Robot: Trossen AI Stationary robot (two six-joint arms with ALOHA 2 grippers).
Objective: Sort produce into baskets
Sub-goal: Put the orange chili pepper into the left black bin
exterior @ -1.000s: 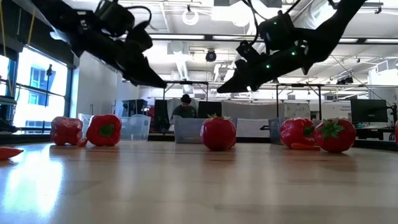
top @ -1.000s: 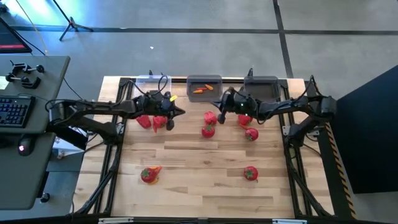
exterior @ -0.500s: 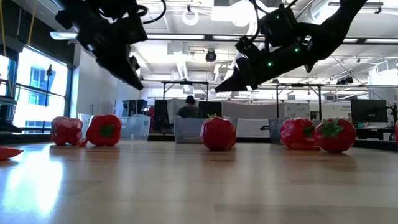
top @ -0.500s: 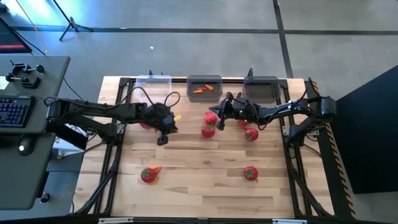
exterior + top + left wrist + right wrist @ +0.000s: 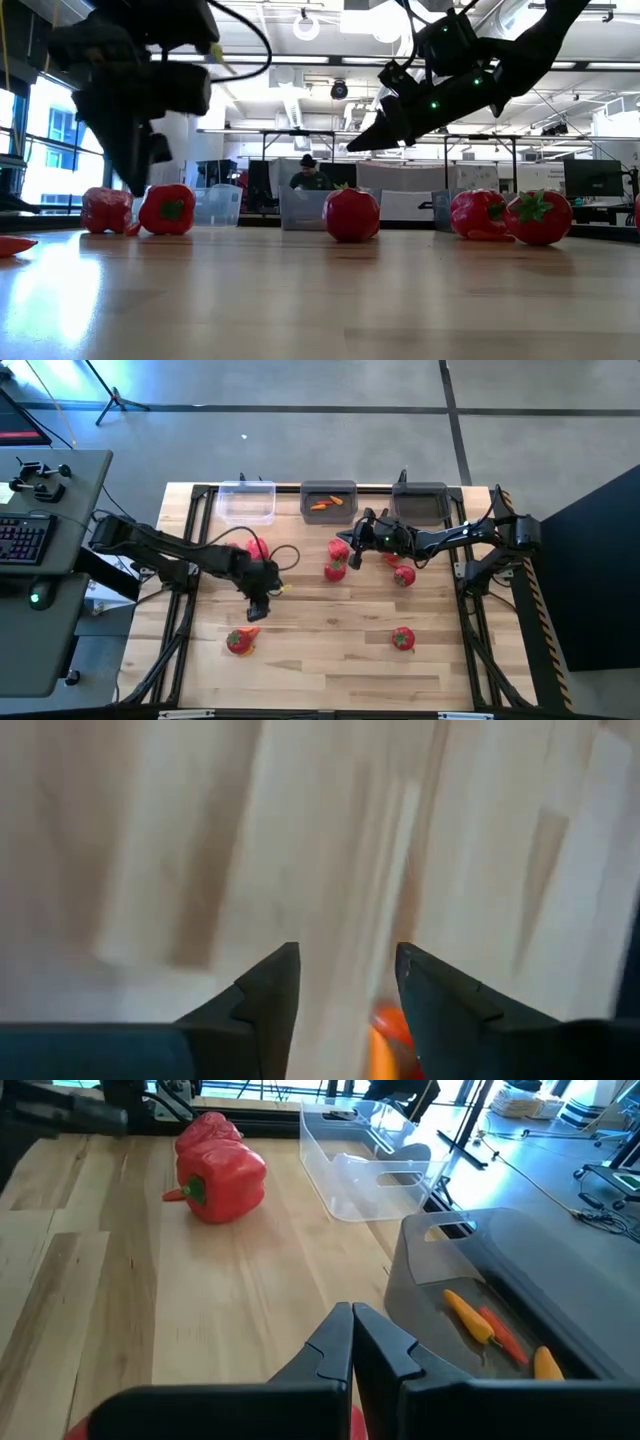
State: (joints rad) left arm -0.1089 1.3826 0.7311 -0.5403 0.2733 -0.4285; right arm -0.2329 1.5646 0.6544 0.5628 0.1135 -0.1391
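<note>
My left gripper (image 5: pixel 256 610) (image 5: pixel 347 955) is open and points steeply down over bare wood, just far of a tomato (image 5: pixel 237 643) with an orange carrot piece (image 5: pixel 249 631) beside it. An orange bit (image 5: pixel 386 1028) shows low between its fingers. My right gripper (image 5: pixel 351 558) (image 5: pixel 352 1312) is shut and hangs in the air (image 5: pixel 352 146) above red produce (image 5: pixel 335 567) at mid table. Two red peppers (image 5: pixel 255 547) (image 5: pixel 220 1180) rest on the table near the clear basket (image 5: pixel 247 503). The middle dark basket (image 5: pixel 329 500) holds orange carrot pieces (image 5: pixel 480 1323).
A second dark basket (image 5: pixel 420 500) stands at the far right. More tomatoes lie at the right (image 5: pixel 403 573) and near right (image 5: pixel 402 638). Bare wood lies along the near edge. A person sits in the room beyond the table (image 5: pixel 311 178).
My left gripper has swung away from the peppers at the far left, toward the table's near edge and a little down. It has tipped from nearly level to pointing steeply down, close above the near-left tomato. No produce has moved.
</note>
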